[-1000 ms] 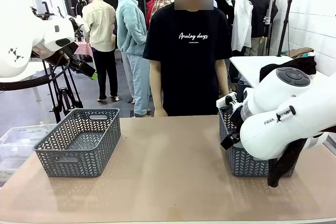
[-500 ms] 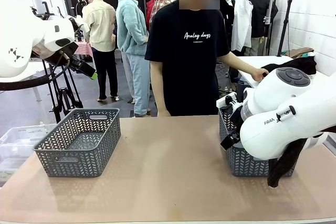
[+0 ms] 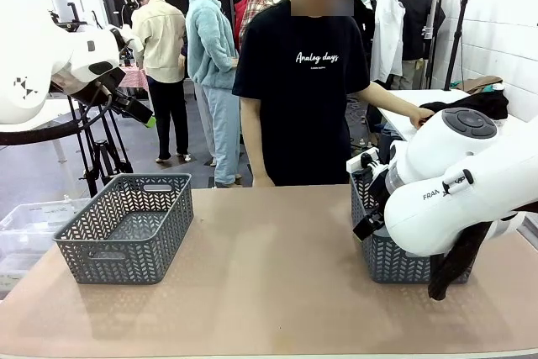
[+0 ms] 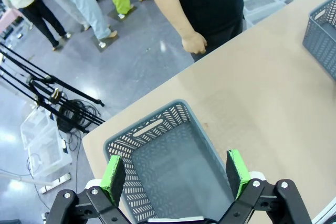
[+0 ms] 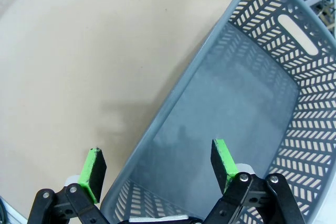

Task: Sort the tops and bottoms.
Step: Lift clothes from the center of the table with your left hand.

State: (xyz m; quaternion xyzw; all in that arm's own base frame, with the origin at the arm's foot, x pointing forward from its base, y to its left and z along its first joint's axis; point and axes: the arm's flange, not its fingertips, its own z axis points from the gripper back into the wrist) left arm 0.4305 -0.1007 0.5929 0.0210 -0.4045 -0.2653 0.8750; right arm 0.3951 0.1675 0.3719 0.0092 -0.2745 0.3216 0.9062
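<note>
Nearest the camera, the right arm bulks in front of the right basket, a grey lattice one at the counter's right side. The right claw hangs over that basket's left rim with its jaws spread wide and nothing between them. One green pad is above the bare counter, the other above the basket's floor, and the part of the floor in the right wrist view is bare.

At the counter's left side stands the left basket, grey lattice too. The left claw hovers high above it, its fingers parted wide and gripping nothing.

At the far edge of the counter a person stands in a black T-shirt with white lettering. One hand hangs loosely just beyond the counter's edge, between the two baskets. The other hand reaches sideways to a white table behind the right basket. There it touches the edge of a plain black garment that lies heaped on that table, well apart from both claws and outside both baskets. I cannot tell whether it is the bottoms.
</note>
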